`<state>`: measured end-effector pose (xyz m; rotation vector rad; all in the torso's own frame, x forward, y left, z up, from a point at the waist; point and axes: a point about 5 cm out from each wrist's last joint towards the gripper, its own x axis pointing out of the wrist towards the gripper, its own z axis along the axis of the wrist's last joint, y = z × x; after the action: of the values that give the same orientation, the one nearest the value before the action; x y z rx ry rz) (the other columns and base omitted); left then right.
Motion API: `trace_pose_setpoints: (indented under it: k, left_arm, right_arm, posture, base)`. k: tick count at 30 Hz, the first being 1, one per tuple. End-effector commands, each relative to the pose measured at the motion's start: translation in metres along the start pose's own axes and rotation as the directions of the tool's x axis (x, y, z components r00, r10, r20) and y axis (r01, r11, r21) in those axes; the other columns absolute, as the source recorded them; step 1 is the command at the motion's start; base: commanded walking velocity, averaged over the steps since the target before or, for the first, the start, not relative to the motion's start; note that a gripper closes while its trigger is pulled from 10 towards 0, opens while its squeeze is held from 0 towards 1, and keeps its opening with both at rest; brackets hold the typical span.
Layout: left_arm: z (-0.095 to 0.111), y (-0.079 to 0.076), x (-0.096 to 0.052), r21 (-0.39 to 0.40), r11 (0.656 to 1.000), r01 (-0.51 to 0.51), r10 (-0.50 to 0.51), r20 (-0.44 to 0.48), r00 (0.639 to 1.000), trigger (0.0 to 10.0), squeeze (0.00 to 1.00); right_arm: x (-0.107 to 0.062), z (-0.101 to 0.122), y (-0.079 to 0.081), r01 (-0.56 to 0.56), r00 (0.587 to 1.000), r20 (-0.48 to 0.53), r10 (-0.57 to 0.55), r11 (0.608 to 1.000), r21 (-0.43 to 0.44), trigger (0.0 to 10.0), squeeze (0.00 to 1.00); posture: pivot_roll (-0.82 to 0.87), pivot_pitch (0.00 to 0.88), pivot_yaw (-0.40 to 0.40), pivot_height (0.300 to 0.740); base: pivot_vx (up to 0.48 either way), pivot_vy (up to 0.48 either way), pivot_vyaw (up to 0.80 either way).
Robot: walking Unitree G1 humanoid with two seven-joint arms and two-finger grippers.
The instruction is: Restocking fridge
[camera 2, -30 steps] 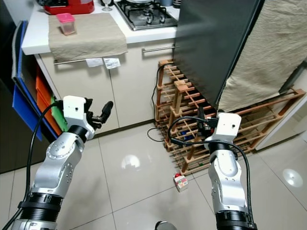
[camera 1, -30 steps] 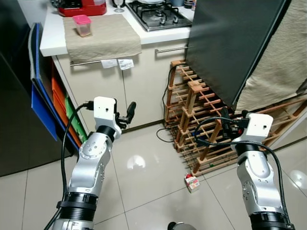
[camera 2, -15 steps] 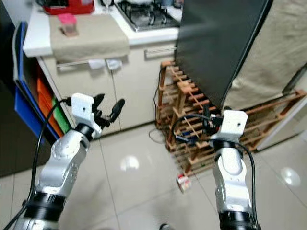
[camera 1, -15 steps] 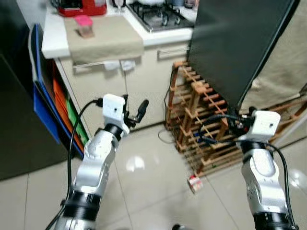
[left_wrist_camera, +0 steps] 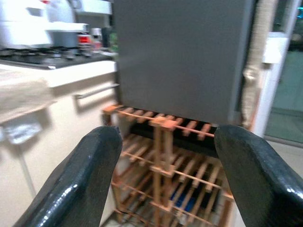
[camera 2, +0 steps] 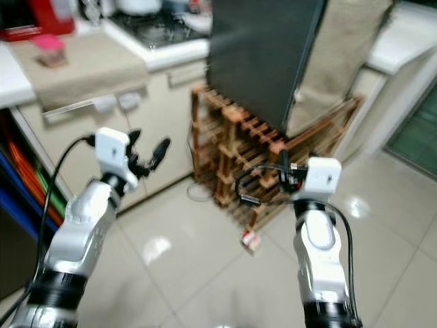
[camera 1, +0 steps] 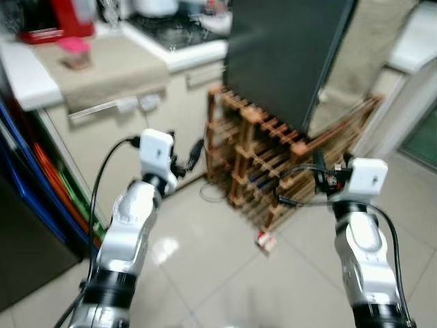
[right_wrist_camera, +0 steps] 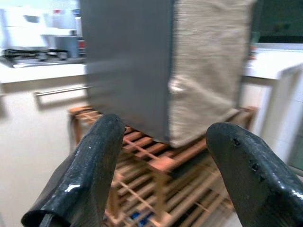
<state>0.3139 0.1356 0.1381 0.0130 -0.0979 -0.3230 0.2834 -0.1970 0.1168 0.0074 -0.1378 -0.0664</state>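
- The robot looks to be in the approach step of restocking: it faces the tall dark fridge (camera 1: 287, 61) with both arms raised and nothing in either of them, and the head views are blurred as if it is on the move.
- The left gripper (left_wrist_camera: 163, 189) hangs at chest height before the cream cabinet (camera 1: 102, 143), jaws wide with nothing between them; the wrist view looks straight through the gap at the fridge's grey side.
- The right gripper (right_wrist_camera: 163, 182) is also wide and empty, held out over the wooden rack (camera 1: 263, 171) that stands on the floor at the fridge's foot.
- A beige cloth (camera 2: 334, 55) hangs down the fridge's right side.
- A small red and white carton (camera 1: 265, 240) lies on the floor just beside the rack's near corner; it may be stock to pick up, though I cannot read it.
- Next, I judge, the robot will turn on to the right toward the open floor, away from that carton and the fridge; no handle can be made out from here.
- The desk (camera 1: 27, 78) runs along the left, with a tan towel (camera 1: 102, 75) draped over its front edge, a pink-lidded tub (camera 1: 75, 53) on the towel, and a gas hob (camera 1: 167, 31) toward the fridge end.
- The floor (camera 1: 225, 294) is glossy pale tile, and a black cable (camera 1: 212, 195) trails from the rack.
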Motion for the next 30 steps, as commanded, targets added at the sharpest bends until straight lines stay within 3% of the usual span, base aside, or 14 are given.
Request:
trace_pose_setpoints:
  k: [1, 4, 7, 17, 30]
  left_arm:
    - [-0.002, -0.004, 0.003, -0.020, 1.000, 0.001, -0.001, -0.013, 1.000, 10.0, 0.00]
    - [-0.011, 0.006, 0.000, -0.067, 0.993, -0.102, 0.098, -0.054, 0.994, 10.0, 0.00]
    - [-0.010, 0.002, 0.000, -0.107, 0.988, -0.113, 0.108, -0.045, 0.993, 10.0, 0.00]
    - [-0.007, -0.003, 0.002, -0.086, 0.990, -0.115, 0.113, -0.031, 0.993, 10.0, 0.00]
    - [-0.009, 0.000, 0.005, -0.040, 0.986, -0.160, 0.157, -0.056, 0.986, 10.0, 0.00]
  right_arm:
    - [-0.001, 0.005, -0.007, 0.021, 1.000, 0.020, -0.021, 1.000, -0.011, 10.0, 0.00]
    - [-0.010, -0.002, -0.002, 0.004, 1.000, -0.020, -0.003, 1.000, 0.019, 10.0, 0.00]
    - [-0.012, -0.004, 0.001, -0.003, 1.000, -0.021, 0.003, 1.000, 0.024, 10.0, 0.00]
    - [-0.002, 0.003, -0.001, -0.009, 1.000, 0.010, 0.009, 1.000, 0.008, 10.0, 0.00]
    - [-0.002, 0.002, 0.001, -0.023, 1.000, 0.002, 0.023, 1.000, 0.009, 10.0, 0.00]
  posture:
    - [-0.11, 0.000, 0.021, 0.740]
    - [-0.12, 0.000, 0.016, 0.740]
    - [-0.12, 0.000, 0.011, 0.740]
    - [-0.12, 0.000, 0.006, 0.740]
    - [-0.12, 0.000, 0.014, 0.740]
  base:
    - [0.000, 0.000, -0.64]
    - [0.000, 0.000, -0.63]
    - [0.089, 0.000, -0.62]
    - [0.365, -0.263, -0.62]
    - [0.477, 0.000, -0.62]
